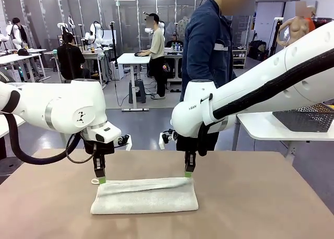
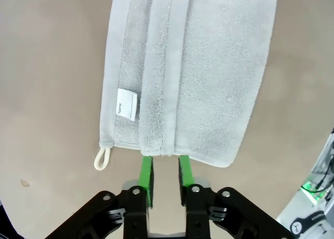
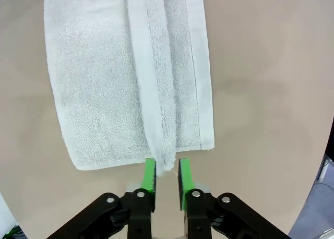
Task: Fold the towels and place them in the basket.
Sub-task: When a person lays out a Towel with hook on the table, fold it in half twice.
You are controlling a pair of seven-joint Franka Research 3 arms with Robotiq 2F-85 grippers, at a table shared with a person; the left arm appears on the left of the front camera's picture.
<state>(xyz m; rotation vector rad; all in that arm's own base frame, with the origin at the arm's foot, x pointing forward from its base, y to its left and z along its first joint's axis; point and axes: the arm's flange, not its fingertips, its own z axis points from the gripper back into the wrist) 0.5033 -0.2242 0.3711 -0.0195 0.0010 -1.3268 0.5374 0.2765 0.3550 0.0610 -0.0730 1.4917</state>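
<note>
Towel (image 1: pixel 145 195) fold seemingly finishing: left gripper (image 1: pixel 102 179) and right gripper (image 1: pixel 189 173) are hovering spread at its 9 and 3 o'clock ends, likely needing a regrasp.

Ahead of the left gripper (image 2: pixel 163 158), the off-white towel (image 2: pixel 209 82) is rough looped terry cloth with a smoother flat-woven band. Its label (image 2: pixel 127 104) is smooth fabric. The table (image 2: pixel 47 93) beneath is matt tan. The green pads (image 2: pixel 146 174) look matt and rubbery.

Pale off-white towel (image 1: pixel 145 195), folded lengthwise, lies flat on the table (image 1: pixel 250 197).
</note>
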